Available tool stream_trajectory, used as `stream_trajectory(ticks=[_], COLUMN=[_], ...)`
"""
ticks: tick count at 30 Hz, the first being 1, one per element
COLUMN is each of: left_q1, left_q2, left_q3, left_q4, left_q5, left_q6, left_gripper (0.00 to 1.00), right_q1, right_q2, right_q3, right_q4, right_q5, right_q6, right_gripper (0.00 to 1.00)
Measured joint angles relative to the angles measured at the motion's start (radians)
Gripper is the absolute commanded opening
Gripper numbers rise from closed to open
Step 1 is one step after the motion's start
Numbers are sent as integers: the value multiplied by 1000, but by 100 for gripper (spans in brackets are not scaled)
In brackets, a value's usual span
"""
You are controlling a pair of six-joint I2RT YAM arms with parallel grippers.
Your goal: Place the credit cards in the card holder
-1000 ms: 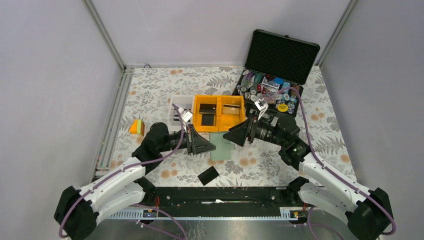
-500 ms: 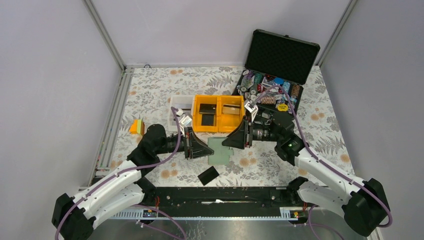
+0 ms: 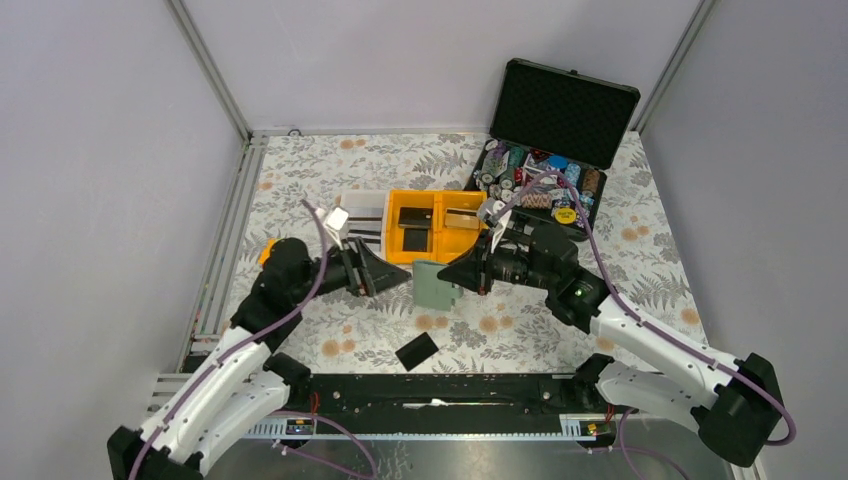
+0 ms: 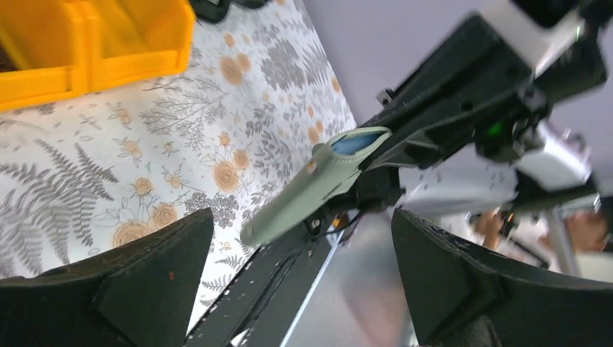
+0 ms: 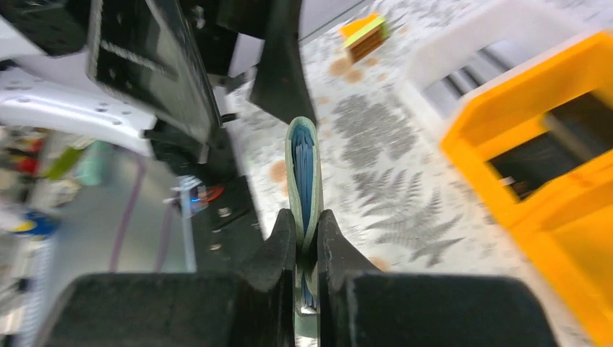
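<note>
My right gripper (image 3: 450,279) is shut on the sage-green card holder (image 3: 432,285), held on edge above the table just in front of the yellow bin. In the right wrist view the holder (image 5: 302,163) stands edge-on between my fingers (image 5: 278,249), its blue pockets showing. The left gripper (image 3: 392,277) is open, a little to the left of the holder and apart from it. From the left wrist the holder (image 4: 318,181) hangs ahead of the wide-apart jaws. One black credit card (image 3: 416,351) lies on the table near the front. Two more black cards (image 3: 413,217) and a tan one (image 3: 461,219) lie in the yellow bin.
The yellow bin (image 3: 438,256) sits mid-table, with a white bin (image 3: 350,205) at its left. An open black case (image 3: 560,100) full of poker chips stands at the back right. A small orange-and-green block (image 3: 268,245) lies by the left arm.
The left gripper opened, let go of the card holder and drew back to the left. The right gripper closed on the holder, which now stands tilted up off the table.
</note>
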Motion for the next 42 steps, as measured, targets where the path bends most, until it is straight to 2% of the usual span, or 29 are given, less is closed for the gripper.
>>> stream_trajectory(ticks=[4,7,11,15,21,23,25,29,31,33,34,37,40,42], left_q1=[106,128,140,167,182,182,182,182,182,186,186,186,186,186], left_q2=[-64,-72,-76,-107,-123,-115,-102,-99,-102,-108,-111,-114,-127,-151], left_q3=[-1,-10,-32,-39,-84,-93,-96,-95,-95,-95,-95,-105,-116,-117], left_q4=[-50,-18,-36,-110,-119,-125,-141,-169,-167,-165,-160,-138,-85,-81], left_q5=[-12,-3,-6,-13,13,29,47,74,78,79,79,77,56,5], left_q6=[-185,-354,-493,-561,-613,-614,-610,-598,-601,-613,-622,-650,-638,-592], left_gripper=[99,99,99,99,98,88,71,30,13,2,0,0,0,0], right_q1=[55,138,277,393,539,573,599,619,624,632,637,644,649,649], right_q2=[-46,-43,-20,5,58,84,112,150,161,168,170,170,164,138], right_q3=[-37,-47,-47,-48,-50,-50,-50,-50,-52,-53,-56,-60,-67,-77], right_q4=[49,86,141,191,278,306,330,353,352,346,344,338,331,330], right_q5=[165,256,362,468,621,655,684,710,711,710,711,718,756,809], right_q6=[-180,-313,-496,-673,-935,-1002,-1061,-1136,-1156,-1174,-1183,-1187,-1123,-1033], right_gripper=[0,0,0,0,0,0,0,0,5,12,17,47,71,78])
